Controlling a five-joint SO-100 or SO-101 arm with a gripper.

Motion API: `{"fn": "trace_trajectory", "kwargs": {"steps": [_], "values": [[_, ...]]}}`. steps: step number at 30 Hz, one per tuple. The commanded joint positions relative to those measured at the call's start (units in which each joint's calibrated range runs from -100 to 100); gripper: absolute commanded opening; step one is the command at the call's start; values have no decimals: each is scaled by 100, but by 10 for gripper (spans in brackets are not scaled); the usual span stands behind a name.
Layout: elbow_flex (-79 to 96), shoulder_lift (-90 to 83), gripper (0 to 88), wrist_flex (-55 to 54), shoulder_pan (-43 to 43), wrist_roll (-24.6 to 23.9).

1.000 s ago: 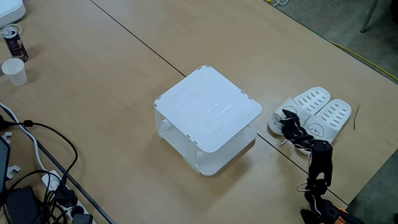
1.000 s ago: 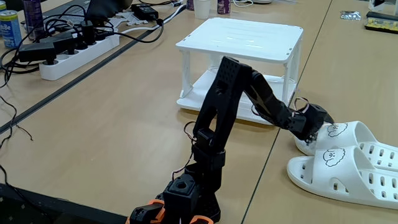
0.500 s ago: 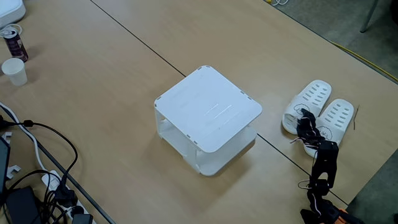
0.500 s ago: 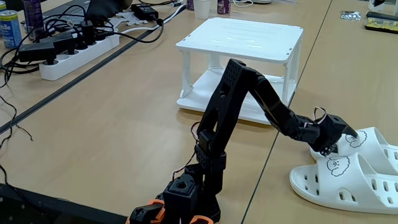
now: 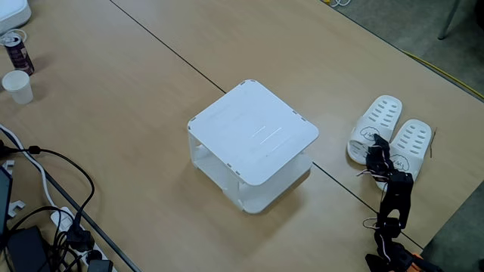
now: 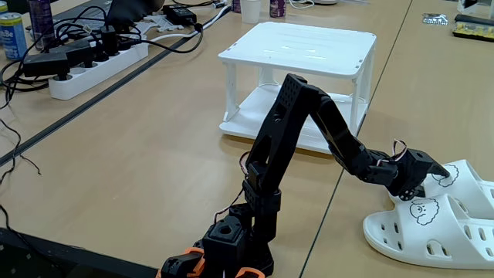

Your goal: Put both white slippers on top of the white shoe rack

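White slippers (image 5: 395,140) — pair, side by side on the wooden table (image 5: 113,98), to the right of the white shoe rack (image 5: 253,132) in the higher fixed view and well apart from it; neither is on the rack top. In the low fixed view (image 6: 440,224) the puppy faces on both straps show, the near one clearly.

Gripper (image 5: 376,151) — black, at the strap end of the slippers, against the farther one's strap in the low fixed view (image 6: 427,174). The fingers are partly open; whether they are holding the strap cannot be told: dark parts overlap in both fixed views.

Shoe rack — upright, flat top bare.

Risks, as judgement:
- A grip on the strap edge alone may slip, dropping the slipper short of the rack.
- The arm may nudge the slippers farther right, out of reach, since it is already extended.
- A lifted slipper may hang tilted and catch the rack's rim, shifting the light rack.
- The second slipper lies just beside the first and may be dragged along.

Hidden or unclear:
- Slipper heels cut off at the right edge of the low view.
- Contact between fingers and strap not readable.
- Arm base partly cut off at the bottom of the higher view.
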Motion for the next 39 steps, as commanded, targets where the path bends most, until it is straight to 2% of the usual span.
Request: {"fn": "trace_trajectory", "kwargs": {"steps": [1,11,39], "values": [[-511,-188,158,-88,-255,42],[-728,5,158,-79,-469,42],[-773,215,158,-79,-33,42]]}}
